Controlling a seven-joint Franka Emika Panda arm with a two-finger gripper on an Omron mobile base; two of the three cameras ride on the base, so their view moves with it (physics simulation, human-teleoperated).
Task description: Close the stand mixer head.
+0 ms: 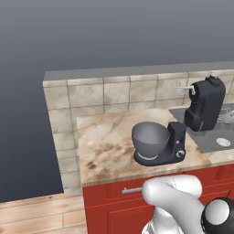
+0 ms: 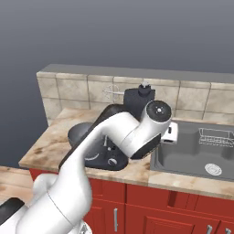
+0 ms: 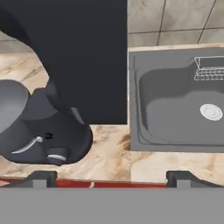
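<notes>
Raised stand mixer head (image 1: 206,104), whisk (image 1: 181,86) visible.

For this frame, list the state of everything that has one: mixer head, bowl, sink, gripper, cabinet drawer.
Dark charcoal stand mixer head: tilted up, open, whisk clear of the bowl.
Wide grey metal bowl: seated on the mixer base, looks empty.
Grey steel sink: dry, small wire rack inside.
Two-finger gripper: open, holding nothing.
Red cabinet drawer: closed.
</notes>
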